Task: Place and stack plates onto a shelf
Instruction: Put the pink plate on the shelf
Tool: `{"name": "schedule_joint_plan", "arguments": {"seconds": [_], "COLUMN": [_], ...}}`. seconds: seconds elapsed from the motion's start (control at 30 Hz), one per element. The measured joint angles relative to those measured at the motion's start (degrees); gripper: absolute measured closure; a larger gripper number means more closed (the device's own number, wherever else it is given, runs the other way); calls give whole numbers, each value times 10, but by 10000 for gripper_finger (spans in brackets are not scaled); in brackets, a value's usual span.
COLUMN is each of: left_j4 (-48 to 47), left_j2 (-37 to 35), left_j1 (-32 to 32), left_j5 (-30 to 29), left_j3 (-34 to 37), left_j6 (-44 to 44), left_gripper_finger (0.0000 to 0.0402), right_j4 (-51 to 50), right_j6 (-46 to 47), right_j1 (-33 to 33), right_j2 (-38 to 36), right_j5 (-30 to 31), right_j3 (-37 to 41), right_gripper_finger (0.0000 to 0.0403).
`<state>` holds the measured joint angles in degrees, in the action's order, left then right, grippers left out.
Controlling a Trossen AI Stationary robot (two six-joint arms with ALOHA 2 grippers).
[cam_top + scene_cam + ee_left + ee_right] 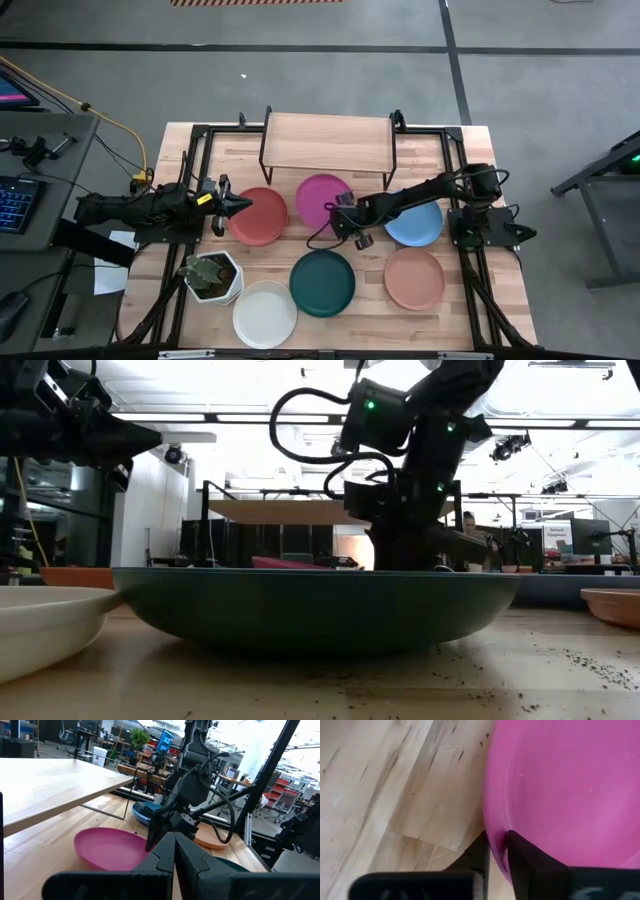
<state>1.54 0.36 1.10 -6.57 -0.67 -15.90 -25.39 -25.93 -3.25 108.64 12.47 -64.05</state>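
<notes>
Six plates lie on the table: red (258, 215), magenta (322, 197), light blue (415, 225), teal (322, 283), white (265, 314) and salmon (414, 278). The wooden shelf (328, 142) stands at the far edge on black legs, nothing on it. My right gripper (496, 837) reaches in from the right and is shut on the magenta plate (560, 785). My left gripper (174, 842) is shut and hovers above the red plate's left edge (236, 207), raised off the table in the low view (90, 435). My right gripper pinches the magenta plate's rim (492, 822) on its near right side. One finger (522, 850) is inside the hollow and the other outside the rim. The fingers come from above, slanting in from the table's right. Whether the plate is off the table, I cannot tell.
A white hexagonal pot with a plant (212, 277) stands near the left, between the red and white plates. Black frame rails (190, 180) run along both table sides. The blue plate lies under my right arm. Bare wood (235, 150) lies left of the shelf.
</notes>
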Motion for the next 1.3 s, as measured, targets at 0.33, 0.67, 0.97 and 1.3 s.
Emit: {"name": "schedule_joint_plan", "arguments": {"seconds": [0.33,0.67,0.97,1.3], "left_j4": [0,0,0,0], "left_j2": [0,0,0,0], "left_j1": [0,0,0,0], "left_j5": [0,0,0,0], "left_j3": [0,0,0,0], "left_j6": [0,0,0,0], "left_gripper_finger": [401,401,401,401], "right_j4": [-63,-174,-299,-403], "right_j6": [13,32,54,94], "right_j1": [-42,-125,-189,-115], "right_j2": [-1,-1,-1,-110], "right_j5": [8,6,73,242], "right_j3": [-77,-225,-321,-281], "right_gripper_finger": [402,403,403,403]}}
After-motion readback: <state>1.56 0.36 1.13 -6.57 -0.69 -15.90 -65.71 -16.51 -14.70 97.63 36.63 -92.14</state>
